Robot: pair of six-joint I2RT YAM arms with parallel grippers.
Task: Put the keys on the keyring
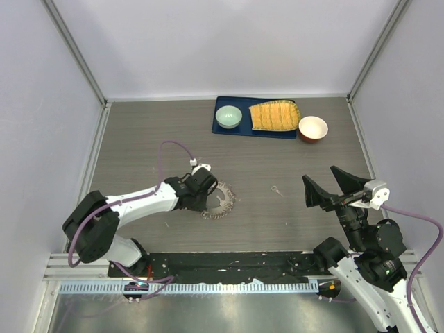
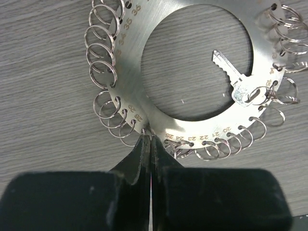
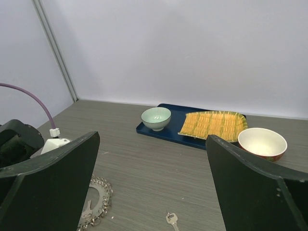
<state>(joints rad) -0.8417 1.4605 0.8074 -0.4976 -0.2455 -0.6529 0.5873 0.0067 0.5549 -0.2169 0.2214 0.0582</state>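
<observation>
Lying flat on the grey wood-grain table (image 1: 139, 139), the keyring (image 1: 220, 201) is seen as a thin disc of brushed steel with a large round hole. Its outer rim is pierced with small holes, from which many bright wire split rings hang like a fringe. Small numbers are engraved round the rim. In the left wrist view 20 to 24 can be read along the lower edge and 34 to 36 at the upper left; most others are blurred or covered. The near rim of the disc is pinched by the left gripper (image 2: 150, 144), whose black jaws are pressed almost together on the thin metal. A hung key (image 2: 238, 79), silver with a toothed blade, is threaded on a split ring at the disc's right side, and its blade lies across the hole. The loose key (image 1: 277, 189), tiny, flat and silver with a small round head, lies on the table to the right of the keyring and apart from it. The right gripper (image 3: 152, 139) is spread wide, its broad matt-black wedge fingers holding nothing. At the far edge a dark blue tray (image 1: 239, 132) carries a pale green glazed bowl (image 1: 228, 116) and a yellow ribbed mat (image 1: 275, 116). A white-lined red bowl (image 1: 313, 128) stands just beside the tray.
</observation>
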